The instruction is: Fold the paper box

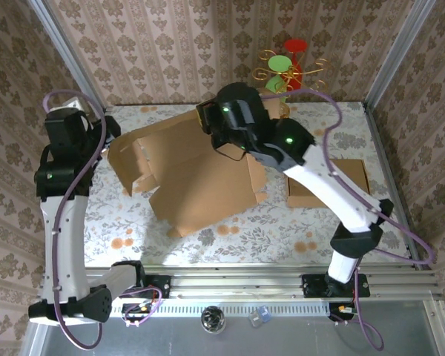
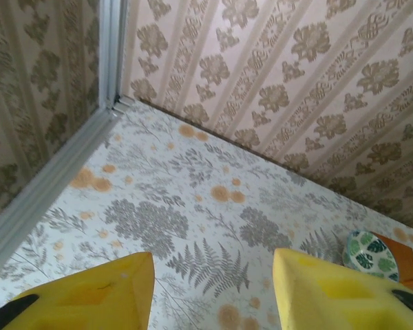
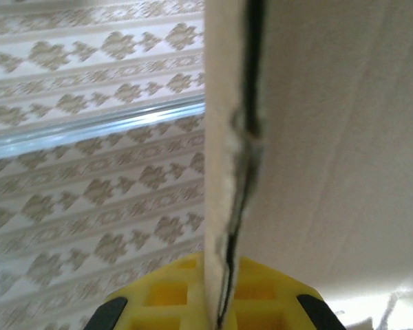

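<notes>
Flat, creased brown cardboard box [image 1: 204, 185]

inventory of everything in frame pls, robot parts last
paper box: 1, brown cardboard, partly folded, table centre
flat cardboard piece: 1, brown, right side of table, partly under the right arm
ornament stand: 1, red, green and gold, back edge of table
table: 1, white cover with grey and orange floral print
small clear objects: 2, on the near ledge below the rail, too small to identify
arms: 2, white and black; left arm, right arm
left gripper: 1, yellow fingers, open, over bare table near the far left corner
right gripper: 1, yellow, shut on an edge of the paper box
</notes>
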